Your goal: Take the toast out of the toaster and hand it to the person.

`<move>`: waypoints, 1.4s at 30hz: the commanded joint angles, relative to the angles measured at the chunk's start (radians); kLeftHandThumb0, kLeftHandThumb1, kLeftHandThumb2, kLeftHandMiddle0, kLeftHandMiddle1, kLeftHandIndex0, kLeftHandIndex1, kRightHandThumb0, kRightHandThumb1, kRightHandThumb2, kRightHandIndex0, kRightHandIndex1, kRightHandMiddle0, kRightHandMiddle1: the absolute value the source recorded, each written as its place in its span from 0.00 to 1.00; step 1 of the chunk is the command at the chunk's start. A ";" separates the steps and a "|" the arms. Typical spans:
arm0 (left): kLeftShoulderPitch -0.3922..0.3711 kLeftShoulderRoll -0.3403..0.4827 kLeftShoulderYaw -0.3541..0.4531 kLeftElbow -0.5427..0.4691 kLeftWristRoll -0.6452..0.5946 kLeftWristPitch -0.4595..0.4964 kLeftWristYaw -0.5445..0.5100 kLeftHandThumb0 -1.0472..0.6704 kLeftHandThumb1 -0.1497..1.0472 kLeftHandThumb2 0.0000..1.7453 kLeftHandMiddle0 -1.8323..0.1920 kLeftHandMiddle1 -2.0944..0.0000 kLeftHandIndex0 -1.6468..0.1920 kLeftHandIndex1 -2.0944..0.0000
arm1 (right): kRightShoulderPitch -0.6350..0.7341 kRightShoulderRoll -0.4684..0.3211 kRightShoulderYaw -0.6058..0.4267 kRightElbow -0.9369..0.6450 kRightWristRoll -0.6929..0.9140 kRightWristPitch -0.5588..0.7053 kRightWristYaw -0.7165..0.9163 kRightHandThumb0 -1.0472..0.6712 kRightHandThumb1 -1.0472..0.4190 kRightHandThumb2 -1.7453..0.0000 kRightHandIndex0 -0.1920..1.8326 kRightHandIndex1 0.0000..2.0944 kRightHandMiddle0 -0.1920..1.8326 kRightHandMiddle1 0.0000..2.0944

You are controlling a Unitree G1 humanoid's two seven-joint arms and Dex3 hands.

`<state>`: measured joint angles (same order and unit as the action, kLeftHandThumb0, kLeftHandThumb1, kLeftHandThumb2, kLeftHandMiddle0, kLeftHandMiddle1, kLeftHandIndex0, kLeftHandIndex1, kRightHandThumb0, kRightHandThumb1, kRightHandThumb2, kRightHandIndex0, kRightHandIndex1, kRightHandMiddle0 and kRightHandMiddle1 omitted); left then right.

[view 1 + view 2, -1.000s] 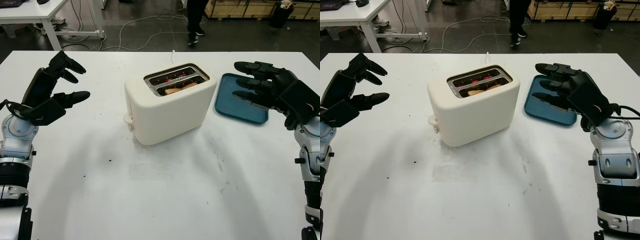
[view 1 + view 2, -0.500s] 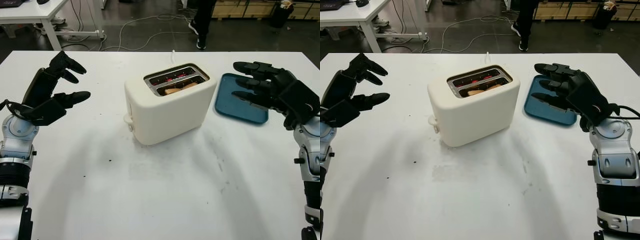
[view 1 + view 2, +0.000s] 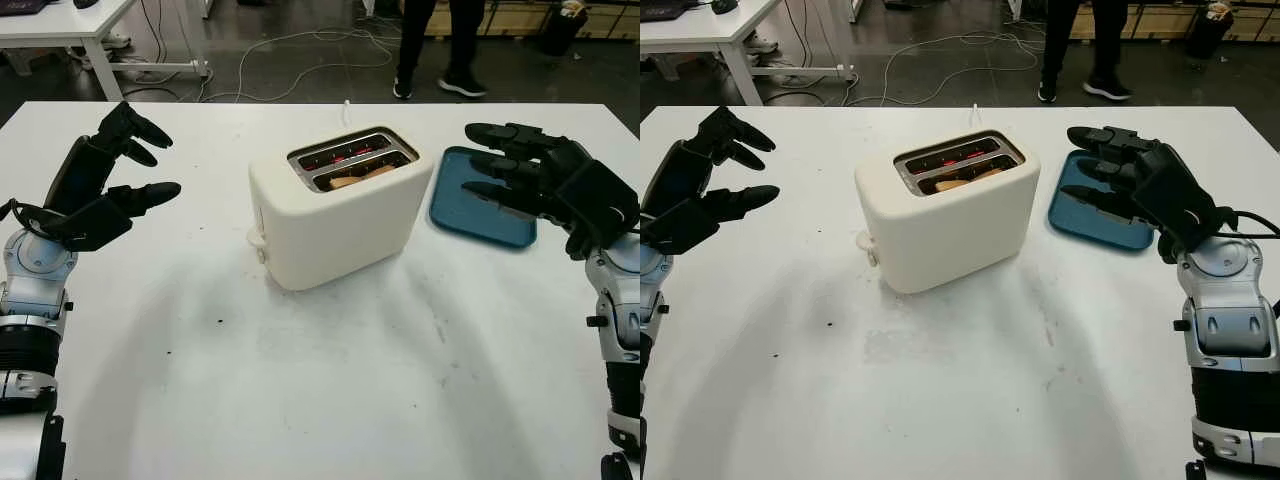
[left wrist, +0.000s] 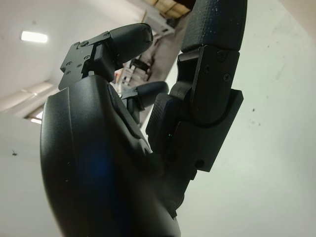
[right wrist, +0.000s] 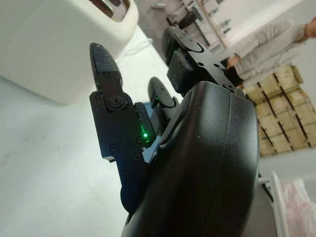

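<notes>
A cream two-slot toaster (image 3: 335, 215) stands in the middle of the white table (image 3: 320, 380). A slice of toast (image 3: 352, 179) sits low in its nearer slot; the far slot glows red inside. My left hand (image 3: 105, 185) hovers open above the table well to the left of the toaster. My right hand (image 3: 535, 180) hovers open to the toaster's right, over the near part of a blue tray (image 3: 482, 208). A person's legs (image 3: 440, 50) stand on the floor beyond the table's far edge, and a person in a light top (image 5: 269, 47) appears in the right wrist view.
The blue tray lies flat just right of the toaster. The toaster's white cord (image 3: 346, 108) runs off the far edge. Another white table (image 3: 70, 25) stands at the back left, with cables on the floor and cardboard boxes (image 3: 520, 15) at the back right.
The person behind the table has stepped to the right and now stands with both feet in view. Both hands and the toaster have hardly moved.
</notes>
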<state>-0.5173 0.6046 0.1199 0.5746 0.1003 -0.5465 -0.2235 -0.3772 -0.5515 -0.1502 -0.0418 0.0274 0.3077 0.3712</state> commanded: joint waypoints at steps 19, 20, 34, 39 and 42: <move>0.003 0.010 0.004 0.004 0.005 -0.026 0.009 0.00 0.89 0.11 0.84 0.23 0.85 0.26 | -0.020 0.007 0.003 -0.008 0.008 -0.008 0.002 0.40 0.12 1.00 0.35 0.02 0.35 0.00; 0.004 0.010 0.005 0.004 0.004 -0.026 0.008 0.00 0.89 0.12 0.84 0.23 0.85 0.26 | -0.020 0.008 0.003 -0.008 0.010 -0.006 0.002 0.41 0.12 1.00 0.35 0.02 0.35 0.00; 0.003 0.014 0.006 0.005 0.009 -0.021 0.013 0.00 0.89 0.11 0.83 0.23 0.85 0.26 | -0.019 0.008 0.001 0.000 0.013 -0.020 0.005 0.39 0.12 1.00 0.36 0.01 0.35 0.00; 0.006 0.010 0.009 -0.006 -0.005 -0.004 0.002 0.00 0.89 0.10 0.83 0.23 0.84 0.26 | -0.015 0.006 0.001 -0.003 0.009 -0.024 0.001 0.40 0.12 1.00 0.36 0.01 0.35 0.00; 0.006 0.011 0.009 -0.007 -0.003 -0.008 0.003 0.00 0.89 0.10 0.83 0.24 0.84 0.27 | -0.011 -0.002 0.006 -0.007 -0.009 -0.027 -0.006 0.39 0.12 1.00 0.36 0.01 0.35 0.00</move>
<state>-0.5174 0.6050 0.1203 0.5774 0.1026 -0.5560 -0.2202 -0.3839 -0.5483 -0.1472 -0.0417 0.0261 0.3045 0.3722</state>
